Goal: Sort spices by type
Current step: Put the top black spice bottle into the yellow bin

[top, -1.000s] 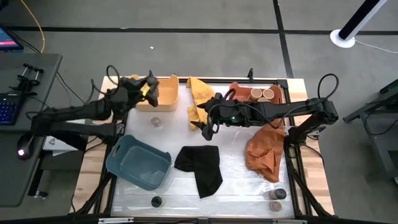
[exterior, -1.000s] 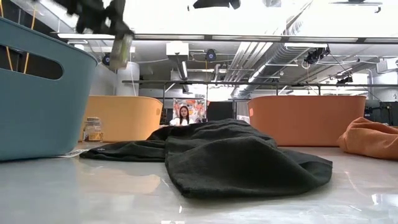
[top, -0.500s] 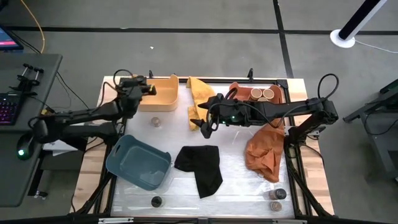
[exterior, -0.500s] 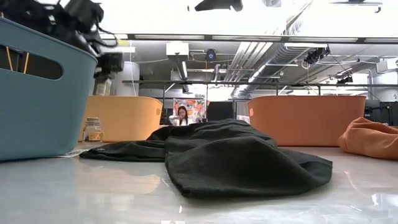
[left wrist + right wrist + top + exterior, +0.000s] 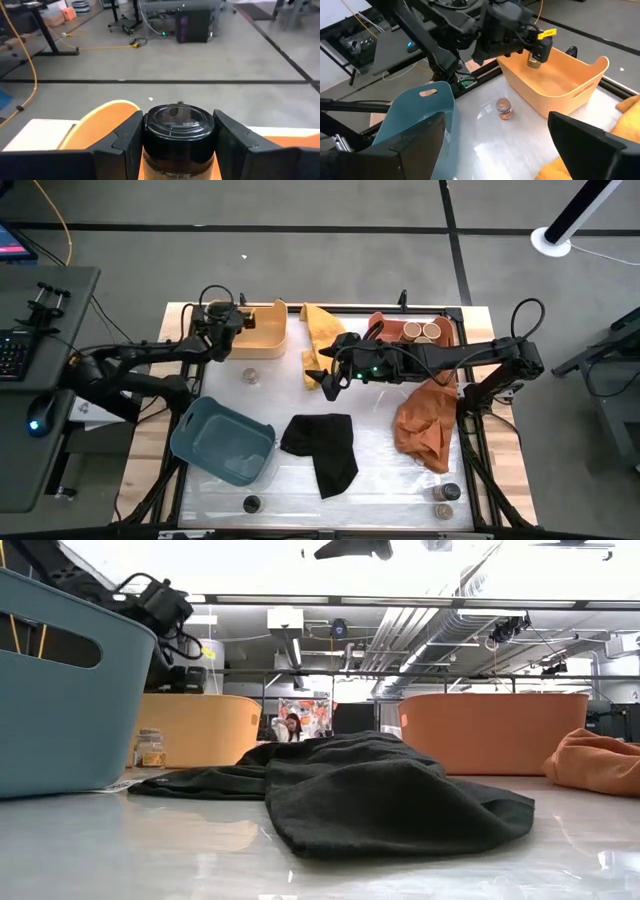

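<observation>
Fingers of the left tool [image 5: 178, 145] pinch a black-lidded jar [image 5: 178, 131] — base cut off — right tool [image 5: 492, 145] spread.

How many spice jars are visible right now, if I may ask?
8: held jar in the left end effector over the yellow tray, loose jar beside it, three tan-lidded jars in the coral tray, front-left jar, two front-right jars; cloths may hide more.

The table [image 5: 380, 450] carries trays at ten [image 5: 262, 332], one [image 5: 400, 330] and seven [image 5: 222, 442], three cloths, scattered jars.
</observation>
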You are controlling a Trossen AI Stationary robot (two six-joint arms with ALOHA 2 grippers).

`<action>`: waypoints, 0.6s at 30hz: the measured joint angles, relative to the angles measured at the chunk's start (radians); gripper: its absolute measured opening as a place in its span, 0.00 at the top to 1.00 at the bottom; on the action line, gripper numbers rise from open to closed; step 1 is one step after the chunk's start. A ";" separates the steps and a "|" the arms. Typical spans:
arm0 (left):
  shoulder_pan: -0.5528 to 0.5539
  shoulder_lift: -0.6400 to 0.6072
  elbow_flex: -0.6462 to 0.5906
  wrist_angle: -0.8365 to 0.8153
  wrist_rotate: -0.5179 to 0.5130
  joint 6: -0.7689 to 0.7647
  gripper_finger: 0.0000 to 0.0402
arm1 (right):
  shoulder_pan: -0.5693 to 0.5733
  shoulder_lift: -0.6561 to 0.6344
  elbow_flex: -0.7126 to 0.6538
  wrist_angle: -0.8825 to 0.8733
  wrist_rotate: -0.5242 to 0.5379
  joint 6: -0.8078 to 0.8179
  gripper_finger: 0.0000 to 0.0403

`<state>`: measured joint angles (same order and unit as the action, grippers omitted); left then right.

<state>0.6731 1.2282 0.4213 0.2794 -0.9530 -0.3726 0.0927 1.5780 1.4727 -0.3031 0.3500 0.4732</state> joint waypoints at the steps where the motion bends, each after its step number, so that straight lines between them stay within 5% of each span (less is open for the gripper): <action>1: 0.005 0.014 0.000 0.013 0.015 0.001 0.60 | 0.001 0.000 0.000 0.000 0.000 0.002 0.14; 18: 0.021 0.118 0.000 0.127 0.028 0.017 0.48 | 0.004 0.000 0.000 0.000 0.000 0.001 0.14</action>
<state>0.6945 1.3460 0.4213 0.4061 -0.9253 -0.3553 0.0971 1.5780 1.4727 -0.3031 0.3500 0.4744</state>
